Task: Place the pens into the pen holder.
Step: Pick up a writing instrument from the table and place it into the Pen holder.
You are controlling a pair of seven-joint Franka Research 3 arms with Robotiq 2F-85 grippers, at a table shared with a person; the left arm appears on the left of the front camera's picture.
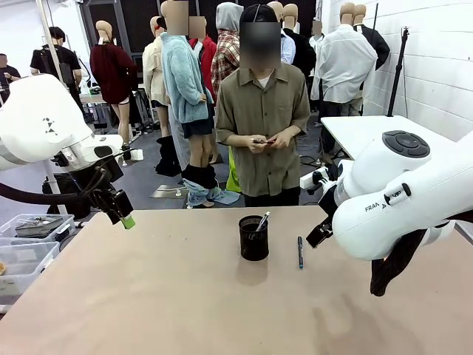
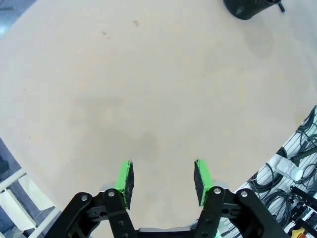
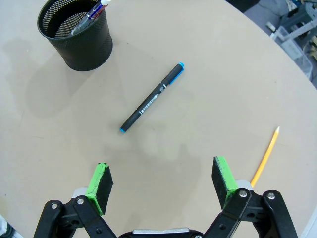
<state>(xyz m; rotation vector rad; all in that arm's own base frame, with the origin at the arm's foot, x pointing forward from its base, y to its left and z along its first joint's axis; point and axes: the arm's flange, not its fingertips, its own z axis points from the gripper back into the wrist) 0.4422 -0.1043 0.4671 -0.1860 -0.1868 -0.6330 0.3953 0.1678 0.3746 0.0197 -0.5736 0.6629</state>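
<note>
Holder with pen inside, dark pen beside it, pencil farther off, your left gripper and right gripper open, empty.

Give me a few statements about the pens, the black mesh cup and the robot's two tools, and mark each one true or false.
1. A pen stands in the pen holder. True.
2. The dark pen with blue ends is inside the holder too. False: it lies flat on the table, beside the holder and apart from it.
3. The right tool grips the orange pencil. False: its jaws are open and empty, and the pencil lies on the table off to one side.
4. The left tool holds nothing. True: its green pads stand apart over bare table.
</note>
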